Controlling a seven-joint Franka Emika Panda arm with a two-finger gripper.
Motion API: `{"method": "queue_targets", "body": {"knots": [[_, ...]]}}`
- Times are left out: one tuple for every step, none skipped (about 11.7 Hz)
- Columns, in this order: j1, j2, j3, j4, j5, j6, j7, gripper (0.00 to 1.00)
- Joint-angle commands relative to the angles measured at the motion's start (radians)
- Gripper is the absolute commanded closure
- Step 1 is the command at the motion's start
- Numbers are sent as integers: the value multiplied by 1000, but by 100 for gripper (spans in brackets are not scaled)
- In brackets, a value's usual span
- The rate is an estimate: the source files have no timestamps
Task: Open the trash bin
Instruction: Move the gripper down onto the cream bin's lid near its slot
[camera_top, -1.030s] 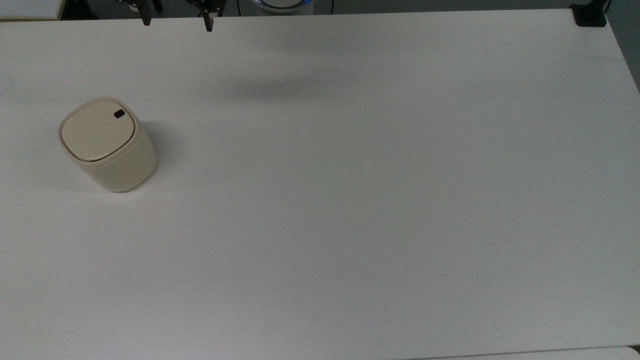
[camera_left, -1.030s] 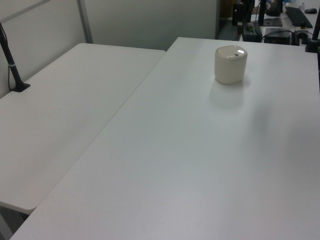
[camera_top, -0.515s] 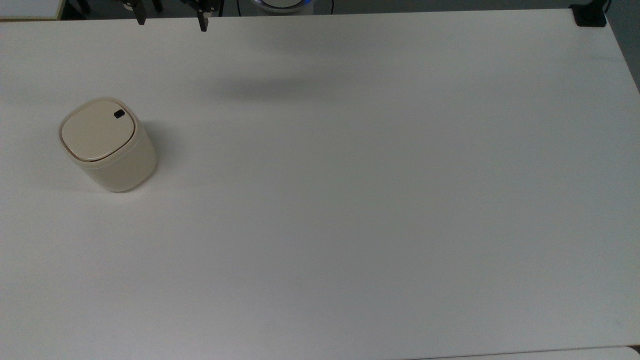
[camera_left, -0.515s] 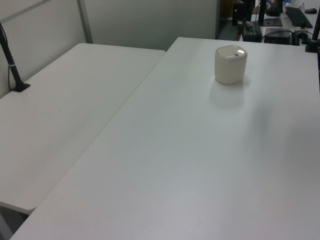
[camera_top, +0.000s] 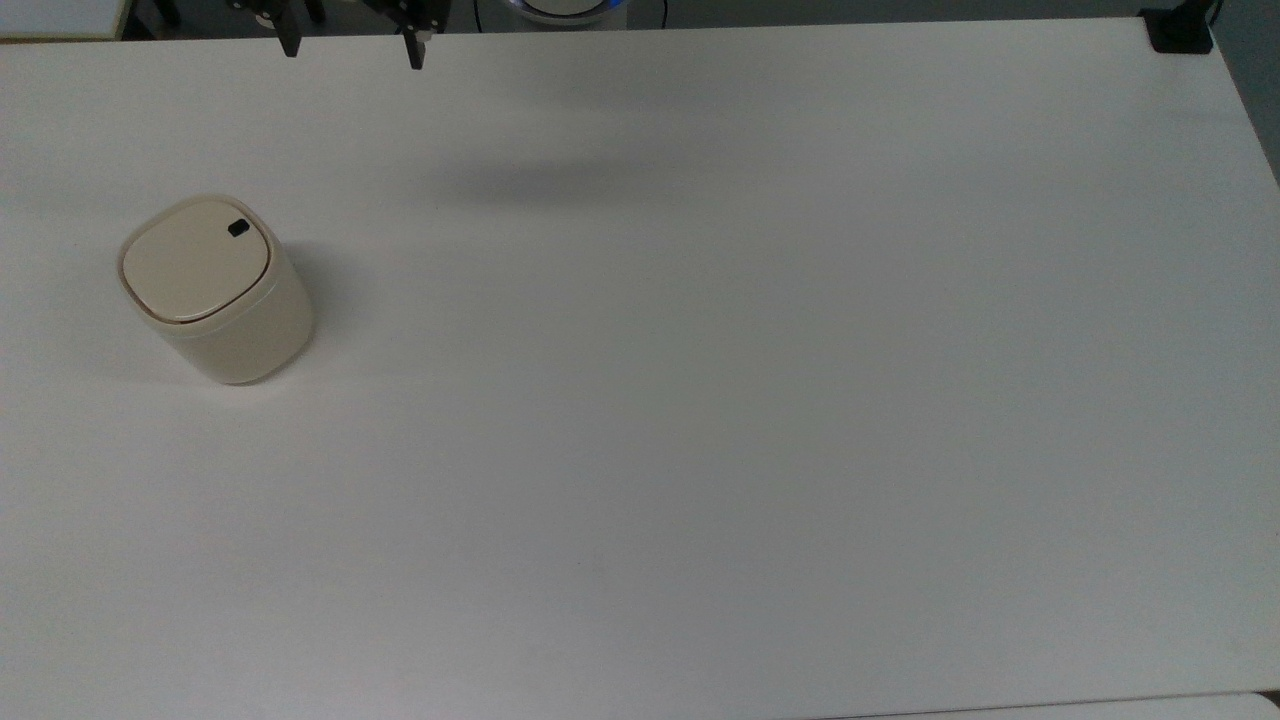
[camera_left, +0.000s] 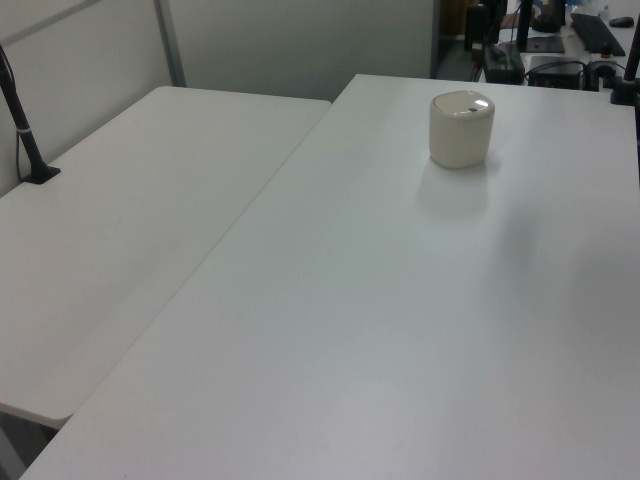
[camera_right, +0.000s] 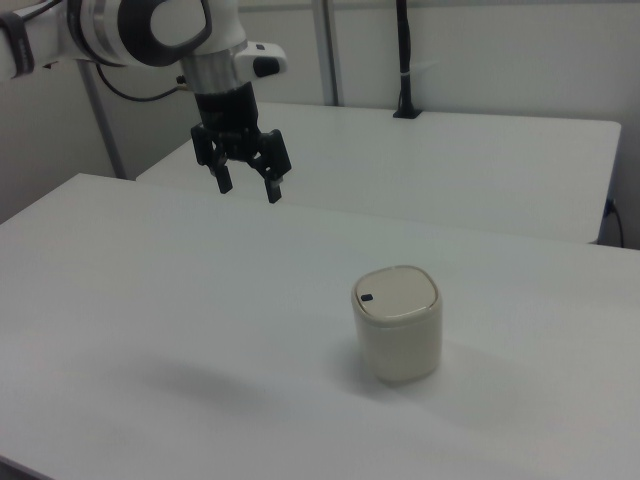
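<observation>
Right view: black two-finger gripper (camera_right: 248, 183) hangs open and empty, high and well apart from the small cream-beige plastic trash bin (camera_right: 398, 322), lid shut, on the white table (camera_right: 150, 300) | risk: missing the black button (camera_right: 367, 297) could shove the light bin | change: fingertips shifted slightly sideways in half a second; bin unmoved.

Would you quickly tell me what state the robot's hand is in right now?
Hand: open and holding nothing, up in the air well away from the trash bin, whose lid is shut.

cream trash bin (camera_top: 215, 290), upright, lid shut
</observation>
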Motion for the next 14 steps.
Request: {"method": "queue_targets", "body": {"knots": [[24,21,1,-6,2,15,6,0],[24,29,1,-6,4,15,1,6],[22,35,1,-5,6,16,-7,24],[22,37,1,-1,9,18,-8,39],[22,35,1,-3,9,13,4,52],[21,35,1,-6,9,12,4,67],[21,38,1,-8,7,16,-5,79],[18,52,-1,-9,6,21,-13,89],[12,72,-1,-8,0,26,-20,97],[1,86,-2,-5,3,47,-4,99],[-22,92,-11,-9,4,91,42,99],[-40,101,-13,-15,4,120,105,99],[-54,116,-16,-17,3,156,177,99],[-71,129,-28,-17,1,189,240,99]]}}
